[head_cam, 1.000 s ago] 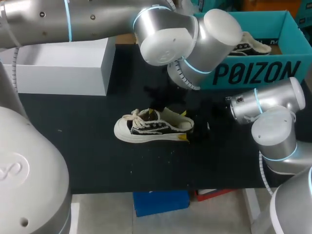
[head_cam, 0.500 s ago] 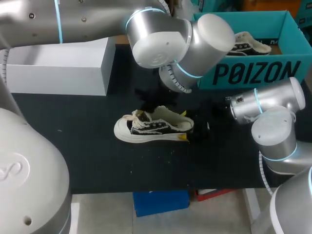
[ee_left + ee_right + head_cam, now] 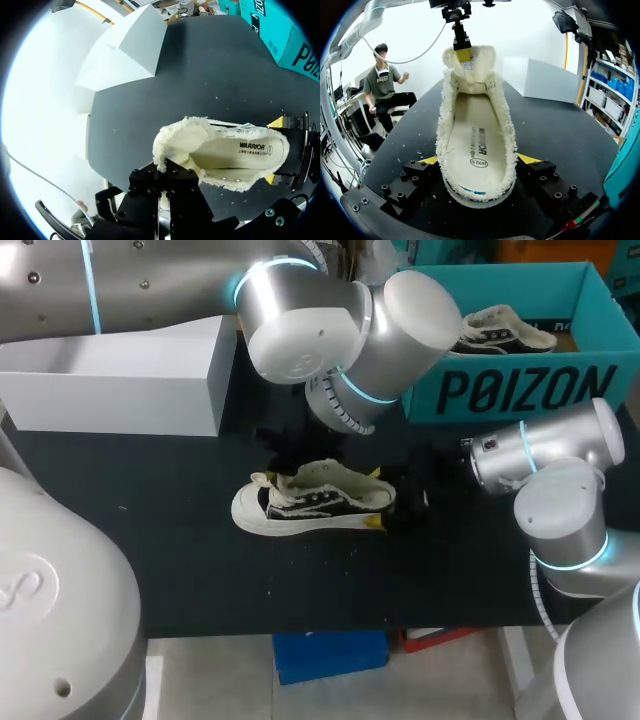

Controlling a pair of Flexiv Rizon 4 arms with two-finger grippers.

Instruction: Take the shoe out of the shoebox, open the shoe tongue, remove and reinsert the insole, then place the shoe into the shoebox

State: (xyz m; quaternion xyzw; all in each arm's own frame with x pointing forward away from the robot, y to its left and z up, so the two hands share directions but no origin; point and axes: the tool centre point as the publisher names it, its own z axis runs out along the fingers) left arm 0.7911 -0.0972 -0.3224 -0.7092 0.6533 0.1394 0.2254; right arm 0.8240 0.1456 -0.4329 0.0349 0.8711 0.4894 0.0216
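- shoe (image 3: 310,502) sat mid-table, near-left of the teal shoebox (image 3: 520,390), with the right gripper (image 3: 477,165) clamped on both sides of its heel
- left gripper (image 3: 462,50) pinched the upright shoe tongue (image 3: 470,70)
- best bet looked like a slow pull toward the toe with the heel pinned, so the insole (image 3: 475,145) cleared

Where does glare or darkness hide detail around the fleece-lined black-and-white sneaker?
Left wrist view: glare bleaches the white open box on the black table mat. Right wrist view: the backdrop behind the fleece-lined black-and-white sneaker is blown white. Head view: the right gripper, black against the mat, nearly vanishes except its yellow tips.
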